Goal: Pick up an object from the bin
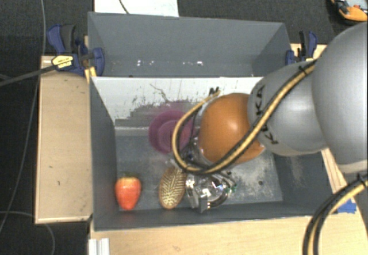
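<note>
Reaching step: the gripper [206, 191] hangs low just right of 1 tan oval brush [171, 188]; its jaw opening cannot be told. Next likely needs a squared close, then lift.

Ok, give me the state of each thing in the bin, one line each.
Gripper: low, beside the brush.
Brush: lying flat, bristles showing.
Strawberry: lying loose, apart from the gripper.
Purple cup: partly hidden behind the arm.
</note>
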{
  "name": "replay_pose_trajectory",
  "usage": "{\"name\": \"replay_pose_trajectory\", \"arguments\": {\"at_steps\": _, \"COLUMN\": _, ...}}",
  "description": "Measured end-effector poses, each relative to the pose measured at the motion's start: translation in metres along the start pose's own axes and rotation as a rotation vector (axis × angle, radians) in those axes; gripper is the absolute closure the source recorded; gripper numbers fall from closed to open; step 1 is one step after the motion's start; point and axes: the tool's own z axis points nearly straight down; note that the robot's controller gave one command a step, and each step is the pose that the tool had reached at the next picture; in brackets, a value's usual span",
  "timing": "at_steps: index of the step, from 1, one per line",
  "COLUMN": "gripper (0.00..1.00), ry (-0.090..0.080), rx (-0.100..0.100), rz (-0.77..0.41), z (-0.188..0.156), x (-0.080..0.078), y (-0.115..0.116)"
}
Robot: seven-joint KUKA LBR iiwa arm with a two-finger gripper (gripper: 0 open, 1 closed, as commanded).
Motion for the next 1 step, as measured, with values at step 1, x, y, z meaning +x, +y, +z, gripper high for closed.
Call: {"name": "replay_pose_trajectory", "arguments": {"at_steps": 1, "gripper": 1.00, "ry": -0.012, "rx": 0.006, "rz": 0.220, "z": -0.0351, "x": -0.0115, "y": -0.0668}}
